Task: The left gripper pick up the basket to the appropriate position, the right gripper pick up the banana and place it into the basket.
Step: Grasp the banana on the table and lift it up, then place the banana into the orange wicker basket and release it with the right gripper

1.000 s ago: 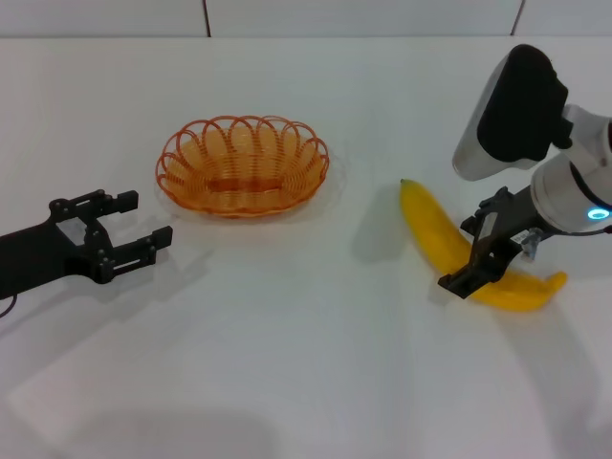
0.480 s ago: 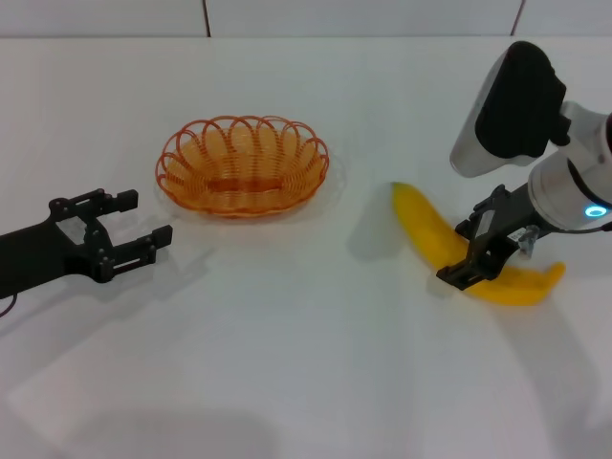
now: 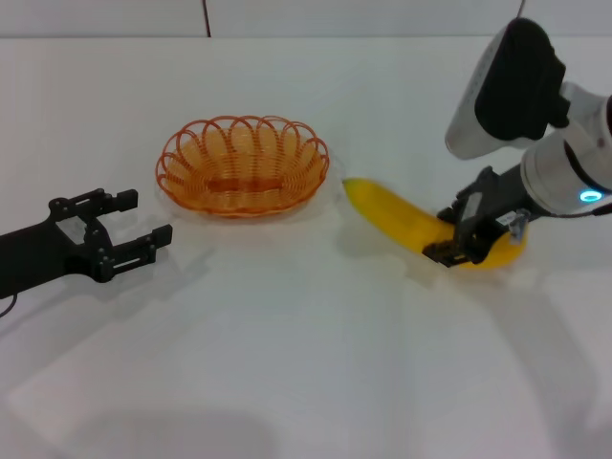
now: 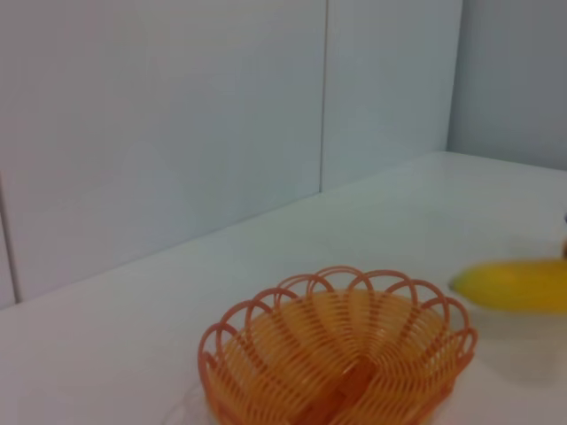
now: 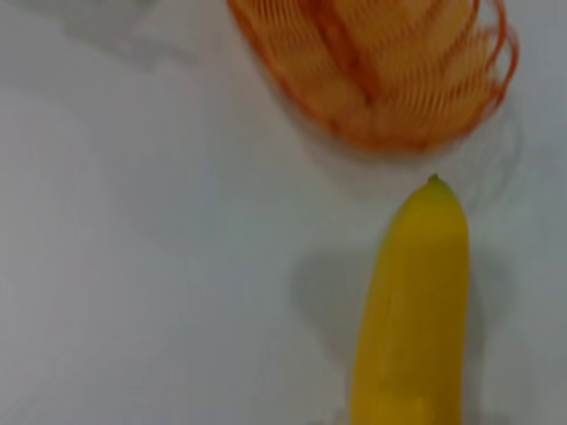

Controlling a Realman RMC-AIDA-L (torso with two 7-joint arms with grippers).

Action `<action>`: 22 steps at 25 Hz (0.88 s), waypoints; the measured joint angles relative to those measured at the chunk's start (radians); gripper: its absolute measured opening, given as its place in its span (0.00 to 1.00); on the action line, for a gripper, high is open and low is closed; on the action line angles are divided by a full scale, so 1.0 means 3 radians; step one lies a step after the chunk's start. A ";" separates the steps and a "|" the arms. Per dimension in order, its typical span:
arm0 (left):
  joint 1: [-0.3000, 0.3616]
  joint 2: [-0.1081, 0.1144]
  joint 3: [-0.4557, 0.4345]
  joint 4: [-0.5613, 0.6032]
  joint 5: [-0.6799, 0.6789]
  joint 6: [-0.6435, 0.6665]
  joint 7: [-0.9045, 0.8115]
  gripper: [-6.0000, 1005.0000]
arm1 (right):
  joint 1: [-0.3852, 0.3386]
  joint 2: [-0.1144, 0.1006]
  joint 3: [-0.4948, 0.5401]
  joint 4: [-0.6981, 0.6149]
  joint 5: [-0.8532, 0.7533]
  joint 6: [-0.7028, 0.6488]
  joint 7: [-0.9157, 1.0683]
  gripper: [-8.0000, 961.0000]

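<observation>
In the head view we see both tools: the right tool grips the smooth yellow banana beside the orange wire basket; the left tool hovers open over the table. Wrist views show neither.

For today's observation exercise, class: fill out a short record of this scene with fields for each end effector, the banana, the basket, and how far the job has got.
left end effector: open, empty, low over the table, apart from the basket on the robot's left
right end effector: shut on the banana
banana: held off the table, free tip pointing toward the basket, not in it
basket: orange wire, upright on the table, empty
progress: banana gripped; basket not picked up
</observation>
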 joint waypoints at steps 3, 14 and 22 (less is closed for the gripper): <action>0.0001 -0.0001 0.0000 0.0002 -0.0001 0.0000 0.0000 0.73 | -0.0040 -0.0002 -0.0003 -0.0209 0.0020 0.0018 -0.0009 0.51; -0.0014 -0.0029 0.0000 0.0010 -0.0011 0.0000 0.0046 0.73 | 0.0074 0.0007 -0.0125 -0.0316 0.0383 0.0447 -0.0299 0.51; -0.0039 -0.0030 0.0000 0.0002 -0.0011 0.0000 0.0046 0.73 | 0.0391 0.0018 -0.0646 -0.0043 0.0551 0.1089 -0.0302 0.51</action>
